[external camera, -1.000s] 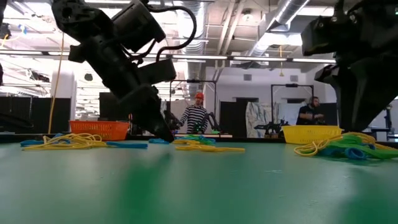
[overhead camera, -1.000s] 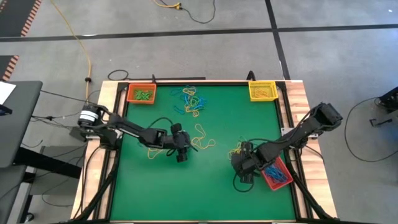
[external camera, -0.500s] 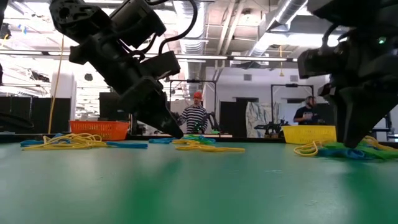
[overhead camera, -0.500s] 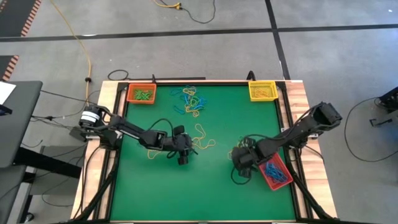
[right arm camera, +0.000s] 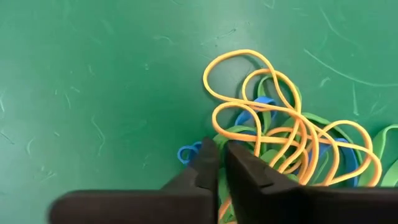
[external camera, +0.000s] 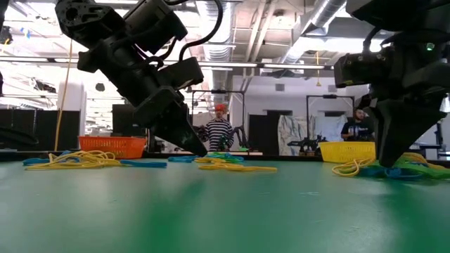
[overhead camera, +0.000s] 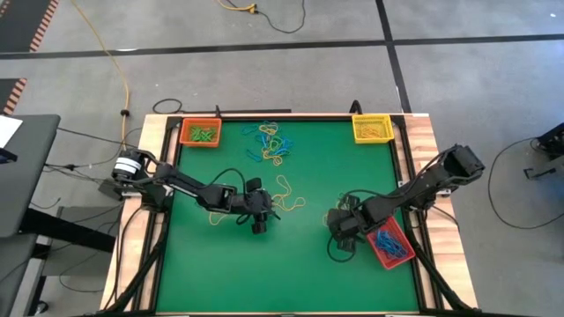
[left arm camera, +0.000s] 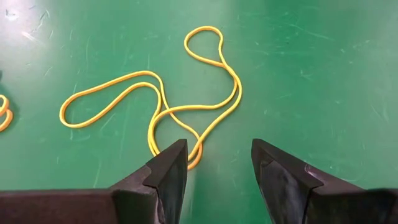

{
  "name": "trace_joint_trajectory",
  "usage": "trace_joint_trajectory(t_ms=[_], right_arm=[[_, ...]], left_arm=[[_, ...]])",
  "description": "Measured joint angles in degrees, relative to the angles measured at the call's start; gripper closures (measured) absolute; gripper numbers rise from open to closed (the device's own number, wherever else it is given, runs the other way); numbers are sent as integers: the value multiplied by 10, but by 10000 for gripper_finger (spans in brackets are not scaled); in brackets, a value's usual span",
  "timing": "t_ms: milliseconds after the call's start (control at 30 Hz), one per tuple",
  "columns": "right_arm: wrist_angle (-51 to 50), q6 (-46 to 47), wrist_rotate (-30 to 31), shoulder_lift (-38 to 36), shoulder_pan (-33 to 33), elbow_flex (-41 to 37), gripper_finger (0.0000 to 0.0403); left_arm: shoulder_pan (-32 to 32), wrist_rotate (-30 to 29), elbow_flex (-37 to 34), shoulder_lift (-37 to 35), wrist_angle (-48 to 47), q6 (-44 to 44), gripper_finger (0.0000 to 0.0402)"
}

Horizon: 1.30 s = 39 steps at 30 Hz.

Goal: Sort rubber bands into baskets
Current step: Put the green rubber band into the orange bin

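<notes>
At the tangle of yellow, green and blue bands beside the red basket, right gripper nearly closed, jaws pinching into the heap's edge; likely to drag several colours at once, or slip off. Over a loose yellow loop mid-bench, left gripper part open and empty. Orange basket with green bands, yellow basket with yellow, red with blue.

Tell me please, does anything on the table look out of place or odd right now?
Nothing is damaged or spilled. One untidy spot is the mixed tangle of yellow, green and blue rubber bands beside the red basket; the right gripper pinches at its edge. The orange basket and yellow basket sit square.
</notes>
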Motion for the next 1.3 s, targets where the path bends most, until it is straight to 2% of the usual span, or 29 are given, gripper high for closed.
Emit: trace_joint_trajectory(t_ms=[67,133,367,867,1067,1300], right_arm=[[0,-6,0,0,0,0,381],[0,-11,0,0,0,0,391],[-15,-31,-2,0,1,20,388],[-130,-134,6,-10,2,194,392],[-138,-139,17,-54,3,209,391],[-212,-103,75,-77,3,209,391]], left_arm=[[0,0,0,0,0,0,233],[0,0,0,0,0,0,233],[0,0,0,0,0,0,233],[0,1,0,0,-1,0,233],[-8,1,0,0,-2,5,233],[-11,1,0,0,-2,11,233]])
